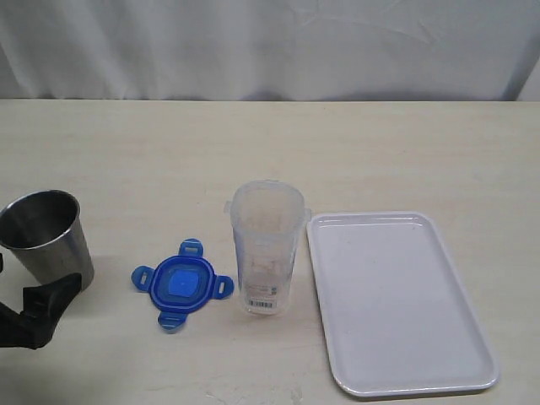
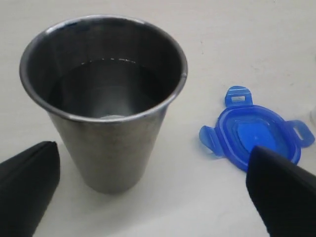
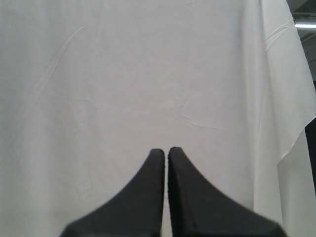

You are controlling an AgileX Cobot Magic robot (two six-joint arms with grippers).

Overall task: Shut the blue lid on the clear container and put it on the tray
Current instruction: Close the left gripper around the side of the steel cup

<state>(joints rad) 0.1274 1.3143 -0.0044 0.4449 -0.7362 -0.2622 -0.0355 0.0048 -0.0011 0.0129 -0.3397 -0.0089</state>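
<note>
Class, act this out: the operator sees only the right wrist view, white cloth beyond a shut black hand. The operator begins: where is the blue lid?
Observer: In the exterior view, the small bright-blue plastic lid lies flat on the table, left of the tall clear plastic container.
Operator: Is the container on the flat white rectangular tray yet?
Observer: No, it stands on the table beside it.
Operator: And the left hand?
Observer: It is open, close to a round steel cup.
</note>
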